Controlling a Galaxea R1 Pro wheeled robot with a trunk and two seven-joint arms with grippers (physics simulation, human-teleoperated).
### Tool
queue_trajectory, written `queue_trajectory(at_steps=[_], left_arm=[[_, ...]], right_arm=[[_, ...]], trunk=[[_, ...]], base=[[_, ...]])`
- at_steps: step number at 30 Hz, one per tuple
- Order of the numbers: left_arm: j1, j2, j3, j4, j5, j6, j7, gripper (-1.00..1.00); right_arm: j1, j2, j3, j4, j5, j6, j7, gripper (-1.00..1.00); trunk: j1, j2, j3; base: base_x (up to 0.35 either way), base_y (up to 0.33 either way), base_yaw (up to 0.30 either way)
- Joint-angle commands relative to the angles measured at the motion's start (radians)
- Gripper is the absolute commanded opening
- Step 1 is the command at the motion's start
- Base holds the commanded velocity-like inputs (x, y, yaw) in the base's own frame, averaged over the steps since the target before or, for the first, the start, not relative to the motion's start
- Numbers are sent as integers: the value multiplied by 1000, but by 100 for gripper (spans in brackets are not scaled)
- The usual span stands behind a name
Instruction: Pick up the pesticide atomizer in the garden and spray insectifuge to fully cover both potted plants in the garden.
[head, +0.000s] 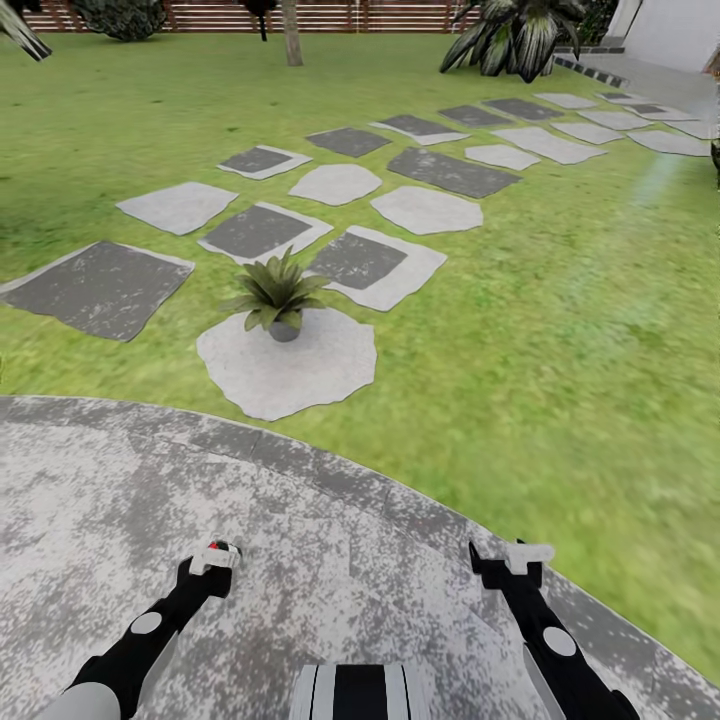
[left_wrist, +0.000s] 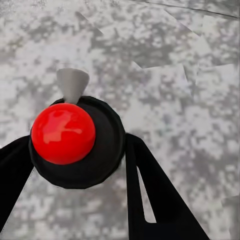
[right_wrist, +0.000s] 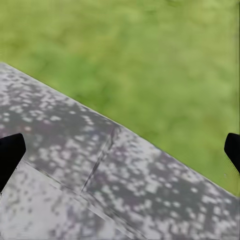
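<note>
My left gripper (left_wrist: 75, 165) clasps the upright atomizer (left_wrist: 70, 137), red-capped; one potted plant (head: 277, 297) stands upright on a pale stepping stone (head: 290, 365).

The pesticide atomizer (left_wrist: 75, 142) in the left tool (left_wrist: 75, 170) has a glossy red top; beneath it, mottled, rough-looking stone patio (left_wrist: 190, 60).

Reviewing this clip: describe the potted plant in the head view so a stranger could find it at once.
Start at the round grey stone patio in the foreground and look past its curved edge to the pale irregular stepping stone on the lawn. The small green spiky-leaved plant in a little grey pot stands on that stone's far side; every other stone nearby carries nothing.
</note>
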Motion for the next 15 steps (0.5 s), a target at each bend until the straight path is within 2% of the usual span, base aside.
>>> queue_trajectory(at_steps=[1, 15], left_arm=[[-1, -1, 9, 0, -10, -4, -6, -100], [1, 1, 17, 14, -5, 2, 6, -100]], right_arm=[[0, 0, 0, 0, 0, -3, -1, 100], [0, 5, -1, 2, 0, -4, -2, 100]], trunk=[[-1, 0, 3], [-7, 3, 58]], base=[[0, 0, 0], [0, 0, 0]])
